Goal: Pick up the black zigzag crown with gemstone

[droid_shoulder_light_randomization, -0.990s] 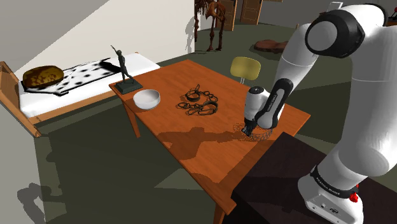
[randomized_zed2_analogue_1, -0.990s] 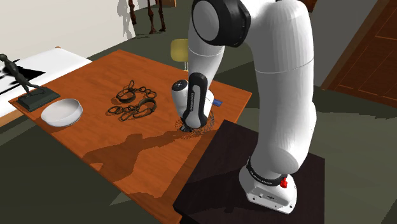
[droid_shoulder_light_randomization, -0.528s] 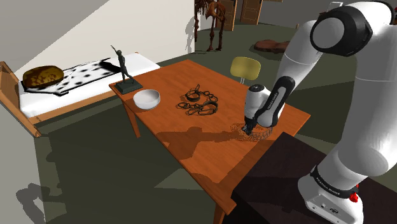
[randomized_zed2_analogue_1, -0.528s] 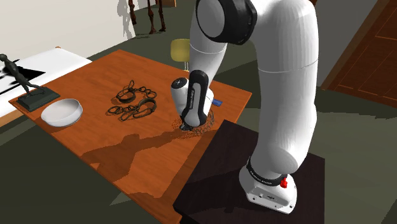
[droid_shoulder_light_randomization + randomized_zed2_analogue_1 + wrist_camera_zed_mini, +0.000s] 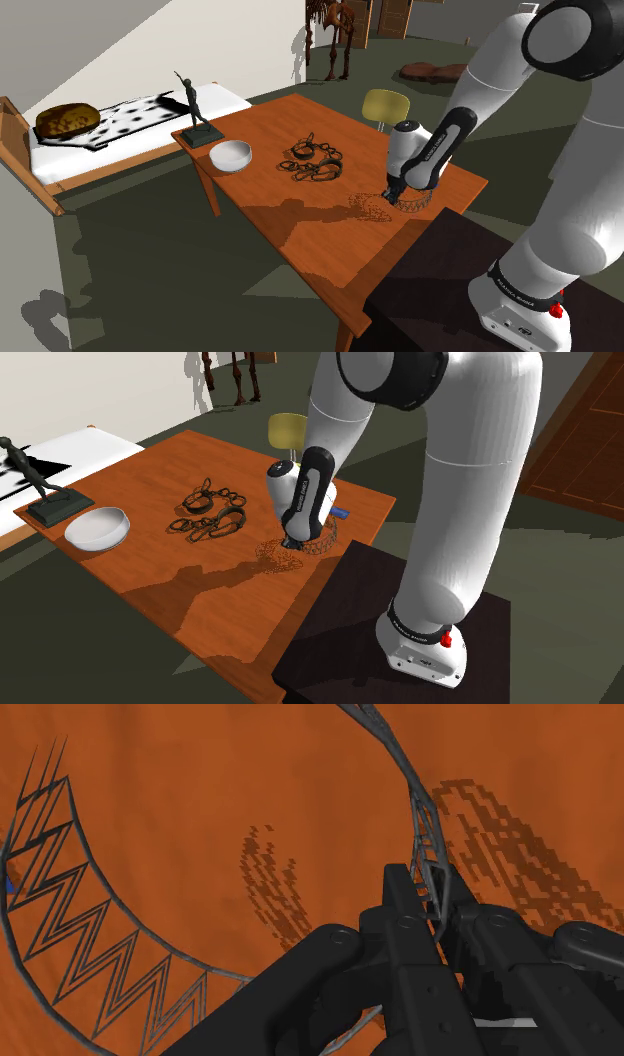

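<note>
The all-black two-finger gripper (image 5: 432,899) is pinched tight on the thin band of the black zigzag wire crown (image 5: 90,966), which seems just off the orange-brown wooden table (image 5: 290,215) near its edge by the dark stand (image 5: 450,270); lift straight and slowly, lest so slim a hold let it swing; the gemstone is hard to make out; the gripper hides part of the band.

In the shoulder view, found the chain pile (image 5: 315,160) mid-surface (image 5: 270,205). Saw the bowl (image 5: 230,155) at its 9 o'clock, the statuette (image 5: 195,115) at 10, and the crown (image 5: 408,200) at 4, just above the surface, clamped in the tool (image 5: 388,197). Spotted the chair (image 5: 385,105) at 2, beyond the edge, and the bed (image 5: 120,135) behind the statuette.
</note>
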